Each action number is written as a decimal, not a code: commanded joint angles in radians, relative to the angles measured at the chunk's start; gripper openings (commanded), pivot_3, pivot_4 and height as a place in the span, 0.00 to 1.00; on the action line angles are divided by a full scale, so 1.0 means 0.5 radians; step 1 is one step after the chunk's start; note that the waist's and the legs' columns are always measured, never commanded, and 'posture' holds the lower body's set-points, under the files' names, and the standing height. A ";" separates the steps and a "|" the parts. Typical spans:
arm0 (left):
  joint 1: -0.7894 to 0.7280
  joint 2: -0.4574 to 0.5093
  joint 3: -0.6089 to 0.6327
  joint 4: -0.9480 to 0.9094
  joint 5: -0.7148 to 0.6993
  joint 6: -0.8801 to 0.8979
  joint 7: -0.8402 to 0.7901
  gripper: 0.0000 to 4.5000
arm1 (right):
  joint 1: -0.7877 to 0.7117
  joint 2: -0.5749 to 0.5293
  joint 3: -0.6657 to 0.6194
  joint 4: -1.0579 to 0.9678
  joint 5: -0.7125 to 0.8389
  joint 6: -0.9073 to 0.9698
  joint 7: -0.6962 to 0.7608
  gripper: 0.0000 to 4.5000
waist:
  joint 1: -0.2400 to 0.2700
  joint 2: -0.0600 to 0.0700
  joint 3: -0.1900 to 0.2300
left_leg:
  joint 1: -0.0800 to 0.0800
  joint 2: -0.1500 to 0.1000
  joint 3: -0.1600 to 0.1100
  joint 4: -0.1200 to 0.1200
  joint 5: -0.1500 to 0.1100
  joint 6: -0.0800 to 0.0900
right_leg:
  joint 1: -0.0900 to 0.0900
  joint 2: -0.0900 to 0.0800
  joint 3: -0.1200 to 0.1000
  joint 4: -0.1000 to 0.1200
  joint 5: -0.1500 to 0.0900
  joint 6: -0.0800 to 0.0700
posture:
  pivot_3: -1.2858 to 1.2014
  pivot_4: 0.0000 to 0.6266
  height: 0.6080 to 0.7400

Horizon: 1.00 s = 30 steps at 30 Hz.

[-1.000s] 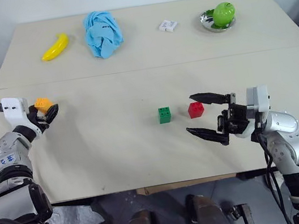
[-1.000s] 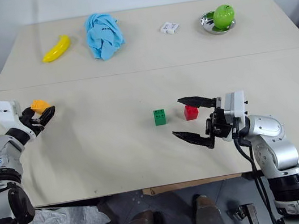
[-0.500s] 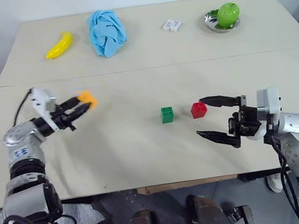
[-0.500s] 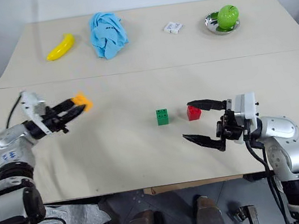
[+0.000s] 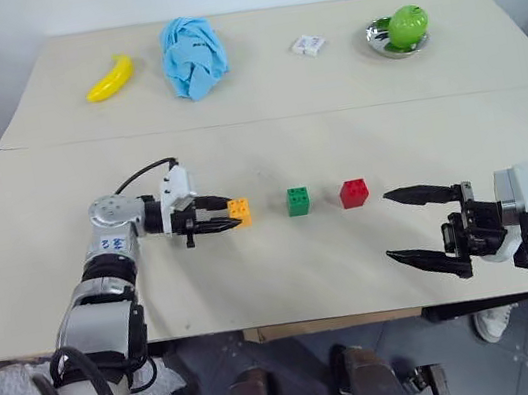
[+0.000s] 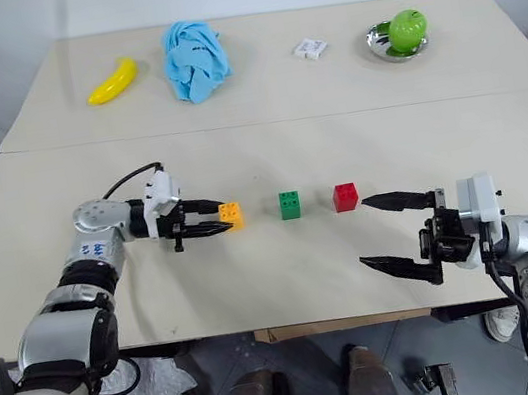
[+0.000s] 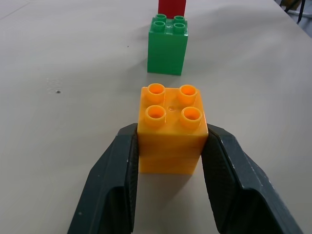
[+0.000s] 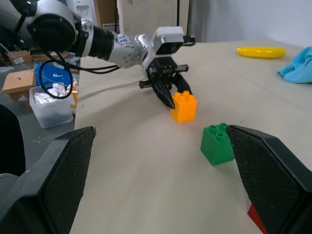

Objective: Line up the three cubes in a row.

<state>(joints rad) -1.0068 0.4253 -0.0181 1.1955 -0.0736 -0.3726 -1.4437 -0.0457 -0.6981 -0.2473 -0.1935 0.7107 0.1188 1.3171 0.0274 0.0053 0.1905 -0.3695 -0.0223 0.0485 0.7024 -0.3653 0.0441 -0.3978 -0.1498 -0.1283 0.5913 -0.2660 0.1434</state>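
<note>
Between the two black fingers of the left gripper (image 7: 168, 146) sits the orange cube (image 7: 170, 127), clamped on its two opposite smooth side faces with its four studs up and its base at or just above the table (image 5: 111, 314); contact with the top cannot be told. Taking the green cube (image 5: 298, 201) as landmark, the orange one lies just to its left, apart from it, and the red cube (image 5: 354, 193) stands just to its right with a like gap, so all three sit on nearly one line and the row looks close to done, pending release. These blocks are likely light, hollow, rigid plastic with slick flat walls: a squeeze on parallel side faces, low and centred as here, should hold well, while a grip over the studs or on a corner could let one twist or skid. Well right of the green cube and nearer the robot, the right gripper (image 5: 428, 235) hangs with its fingers spread wide and nothing between them. Far beyond the green cube, to the right, a small metal dish (image 5: 382, 44) holds a green apple (image 5: 407, 24); further left lie a white packet (image 5: 308, 45), a crumpled blue cloth (image 5: 193, 55) and a banana (image 5: 110, 79).
</note>
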 commanded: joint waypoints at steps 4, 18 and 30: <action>-0.103 -0.049 -0.012 0.088 0.069 -0.046 0.008 0.33 | 0.096 0.028 -0.056 -0.114 0.019 -0.043 -0.049 1.00 | 0.000 0.000 0.000 | 0.000 0.000 0.000 0.000 0.000 0.001 | 0.000 0.000 0.000 0.000 0.000 0.000 | 0.52 0.24 1.00; -0.235 -0.160 -0.055 0.187 0.224 -0.077 0.071 0.33 | 0.251 0.044 -0.083 -0.262 0.032 -0.053 -0.171 1.00 | -0.002 -0.001 0.001 | -0.001 0.000 0.000 0.001 0.000 0.001 | 0.000 0.000 -0.001 0.000 0.000 0.000 | 0.52 0.24 1.00; -0.242 -0.020 -0.001 0.194 0.228 -0.067 0.042 0.33 | 0.279 0.054 -0.067 -0.271 0.022 -0.073 -0.206 1.00 | -0.008 -0.001 0.001 | 0.001 0.000 0.000 0.001 0.000 0.001 | 0.000 0.001 0.000 0.000 0.000 0.000 | 0.52 0.24 1.00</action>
<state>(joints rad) -1.1142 0.3948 -0.0294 1.2939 0.0409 -0.4025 -1.4128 0.0944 -0.6767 -0.2498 -0.3086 0.7100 0.1040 1.2149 0.0235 0.0048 0.1908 -0.3693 -0.0220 0.0484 0.7028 -0.3655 0.0444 -0.3978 -0.1494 -0.1283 0.5914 -0.2659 0.1436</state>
